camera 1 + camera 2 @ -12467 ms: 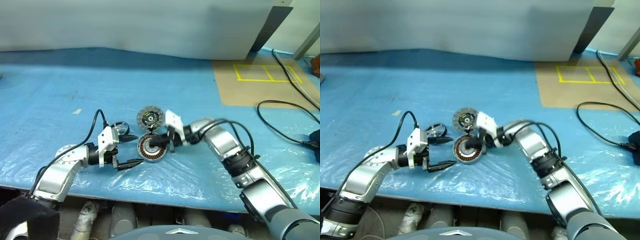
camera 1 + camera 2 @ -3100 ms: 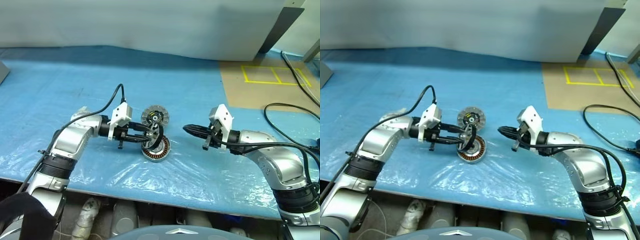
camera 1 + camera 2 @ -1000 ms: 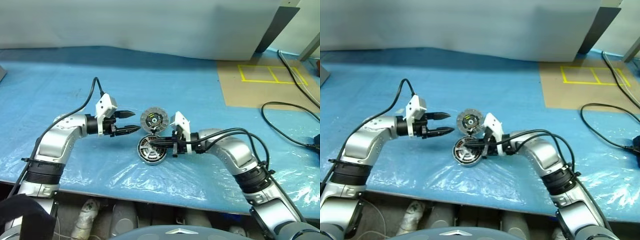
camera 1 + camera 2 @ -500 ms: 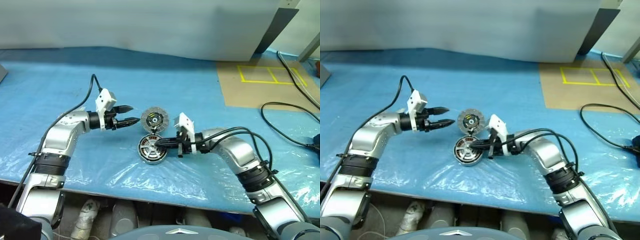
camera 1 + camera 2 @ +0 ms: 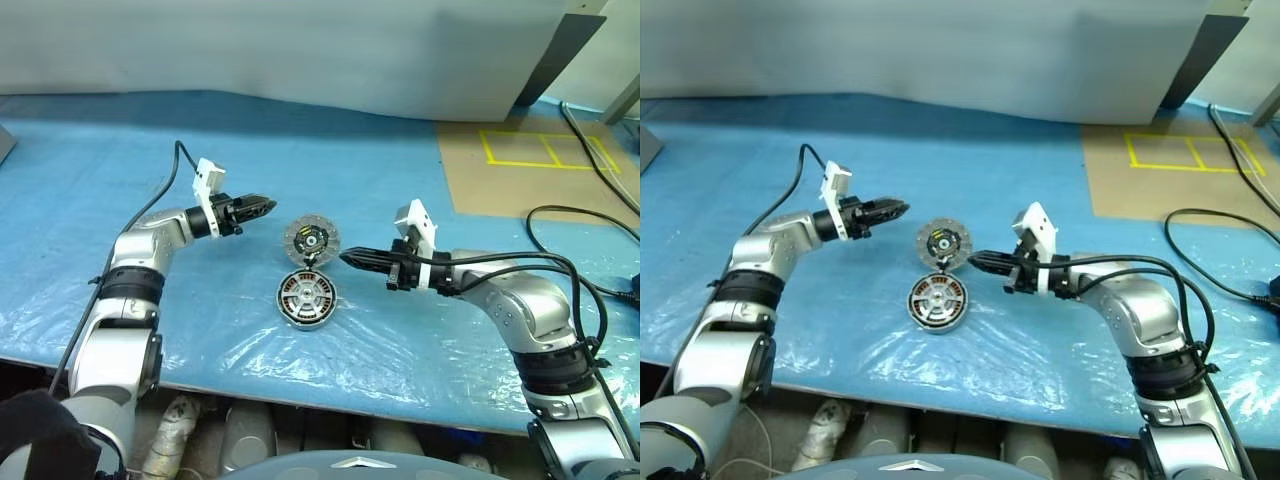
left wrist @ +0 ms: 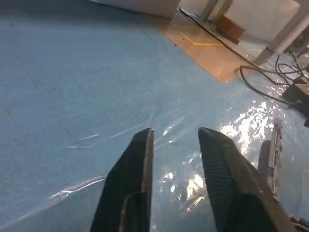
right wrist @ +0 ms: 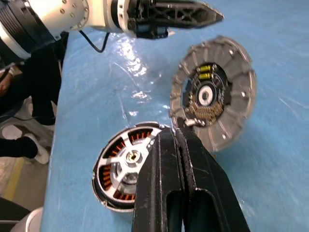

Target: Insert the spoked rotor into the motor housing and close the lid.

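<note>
Copper-wound motor housing: on blue sheet, spoked rotor seated inside.
Lid: open, at housing's 12 o'clock.
Right gripper: fingers pressed together, empty, at housing's 2 o'clock.
Left gripper: fingers slightly parted, empty, at lid's 10 o'clock.

right gripper withdrawn — left gripper narrowed

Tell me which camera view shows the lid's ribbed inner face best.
The right wrist view: the lid is close up there, open, its radial ribs and dark centre with the green-yellow mark plain, beside the motor housing. Both eye views show it small, from above, just beyond the housing.
</note>
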`<state>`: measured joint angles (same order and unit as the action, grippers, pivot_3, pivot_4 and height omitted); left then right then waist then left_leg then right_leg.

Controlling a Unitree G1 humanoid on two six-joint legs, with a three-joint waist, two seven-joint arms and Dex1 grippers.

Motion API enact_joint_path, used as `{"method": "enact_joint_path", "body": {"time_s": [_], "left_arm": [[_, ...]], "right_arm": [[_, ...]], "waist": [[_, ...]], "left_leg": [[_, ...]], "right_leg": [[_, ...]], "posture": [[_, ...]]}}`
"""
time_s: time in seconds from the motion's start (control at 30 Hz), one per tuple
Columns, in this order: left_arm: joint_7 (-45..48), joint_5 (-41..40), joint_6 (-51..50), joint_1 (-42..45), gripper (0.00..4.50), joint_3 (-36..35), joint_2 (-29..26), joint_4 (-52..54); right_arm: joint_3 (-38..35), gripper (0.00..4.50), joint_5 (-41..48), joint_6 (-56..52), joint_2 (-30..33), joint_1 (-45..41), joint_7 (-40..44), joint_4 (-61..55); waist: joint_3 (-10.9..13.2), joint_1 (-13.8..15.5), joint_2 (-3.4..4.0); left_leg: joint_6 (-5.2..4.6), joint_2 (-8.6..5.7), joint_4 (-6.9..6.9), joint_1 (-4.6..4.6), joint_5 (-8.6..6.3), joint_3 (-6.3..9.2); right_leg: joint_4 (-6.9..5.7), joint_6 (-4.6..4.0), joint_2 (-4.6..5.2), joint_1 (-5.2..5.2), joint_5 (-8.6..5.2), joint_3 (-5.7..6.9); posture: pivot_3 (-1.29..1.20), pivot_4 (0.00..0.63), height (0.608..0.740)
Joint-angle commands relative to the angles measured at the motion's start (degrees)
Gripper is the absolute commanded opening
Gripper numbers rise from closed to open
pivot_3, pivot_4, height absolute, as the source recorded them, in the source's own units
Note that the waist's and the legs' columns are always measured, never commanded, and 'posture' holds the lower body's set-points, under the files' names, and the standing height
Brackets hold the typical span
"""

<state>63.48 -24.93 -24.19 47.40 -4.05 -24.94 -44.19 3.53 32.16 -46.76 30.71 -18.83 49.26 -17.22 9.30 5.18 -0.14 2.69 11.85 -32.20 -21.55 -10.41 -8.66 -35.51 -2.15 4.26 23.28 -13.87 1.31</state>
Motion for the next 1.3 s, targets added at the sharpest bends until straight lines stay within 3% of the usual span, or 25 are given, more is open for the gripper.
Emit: {"method": "enact_joint_path", "body": {"time_s": [0.03,0.07,0.4,0.63,1.03,1.3], "left_arm": [[4.06,1.62,2.78,3.22,0.30,0.29,1.16,-4.99],[4.56,2.80,3.94,3.87,0.06,0.99,1.81,-6.63],[10.39,9.87,12.78,9.98,0.06,4.44,10.64,-16.66],[18.22,13.28,15.67,11.43,0.06,6.82,11.95,-17.60],[28.80,12.55,12.20,6.58,0.06,10.39,11.90,-2.86],[29.02,10.11,12.96,-1.85,0.06,20.08,8.39,11.85]], "right_arm": [[-2.05,0.00,1.99,-0.49,0.58,0.50,-1.12,-3.81],[-2.06,0.00,1.93,-0.55,0.81,0.77,-1.36,-4.09],[-4.78,0.00,4.24,-2.56,3.12,3.55,-3.23,-7.82],[-7.90,0.00,6.13,-3.56,7.14,8.65,-3.59,-11.81],[-15.83,0.00,12.66,-5.73,10.69,12.09,-5.36,-17.45],[-14.23,0.00,11.80,-4.69,11.43,10.53,-7.66,-17.06]], "waist": [[0.00,0.17,0.00],[0.00,0.24,0.00],[0.03,0.83,-0.05],[0.04,0.75,-0.07],[0.06,0.90,-0.05],[0.06,0.71,-0.04]], "left_leg": [[0.00,0.00,0.01,0.00,0.00,0.00],[0.00,0.00,0.01,0.00,0.00,0.00],[0.00,-0.04,0.00,-0.09,0.00,0.09],[0.00,-0.04,0.06,-0.07,0.00,0.10],[-0.01,-0.05,0.08,-0.08,0.00,0.10],[-0.02,-0.03,0.11,-0.08,0.00,0.09]], "right_leg": [[0.00,0.05,0.00,0.00,0.03,0.00],[0.01,0.05,0.00,0.00,0.03,0.00],[0.09,0.21,0.04,-0.04,0.12,0.03],[0.17,0.25,0.03,-0.04,0.15,0.04],[0.23,0.21,0.07,-0.07,0.12,0.05],[0.31,0.02,0.06,-0.07,0.01,0.08]], "posture": [[0.00,0.150,0.740],[0.00,0.150,0.740],[0.00,0.150,0.740],[0.00,0.150,0.740],[0.00,0.150,0.740],[0.00,0.150,0.740]]}}
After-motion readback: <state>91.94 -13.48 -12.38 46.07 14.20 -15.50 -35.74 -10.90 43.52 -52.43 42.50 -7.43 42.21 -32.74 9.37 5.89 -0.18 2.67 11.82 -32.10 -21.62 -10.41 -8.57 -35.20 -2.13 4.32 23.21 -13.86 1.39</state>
